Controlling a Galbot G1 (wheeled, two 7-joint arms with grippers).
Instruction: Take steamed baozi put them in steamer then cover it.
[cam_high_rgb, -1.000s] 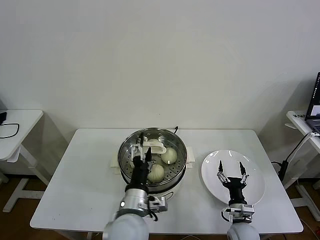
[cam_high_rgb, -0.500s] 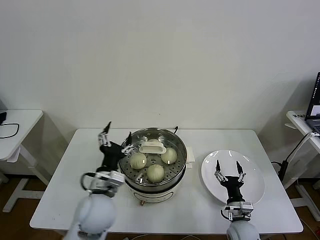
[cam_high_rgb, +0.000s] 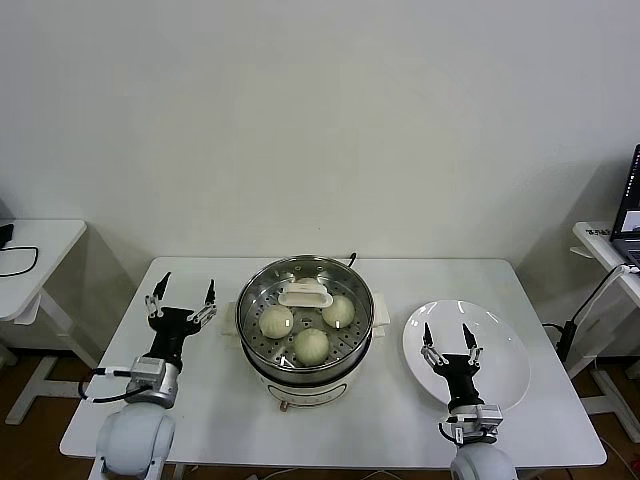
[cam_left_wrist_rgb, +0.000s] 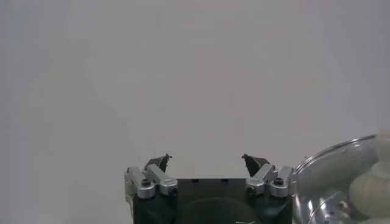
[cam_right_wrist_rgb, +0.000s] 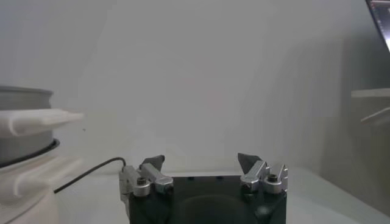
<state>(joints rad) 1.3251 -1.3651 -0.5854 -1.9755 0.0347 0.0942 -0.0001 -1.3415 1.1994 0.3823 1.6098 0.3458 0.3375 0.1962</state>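
Left gripper (cam_high_rgb: 182, 300) now withdrawn left of covered steamer (cam_high_rgb: 305, 322), spread empty.

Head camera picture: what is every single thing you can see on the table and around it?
table: one, white, in the middle.
steamer: one, shiny steel on a white base, table centre.
cover: one, clear glass with a white handle, on the steamer.
baozi: three clearly seen, cream-white, inside the steamer under the cover.
plate: one, white, beside the steamer on the robot's right.
cable: one, black, behind the steamer.
side tables: two, white, far left and far right.
left gripper: open, beside the steamer.
right gripper: open, over the plate.
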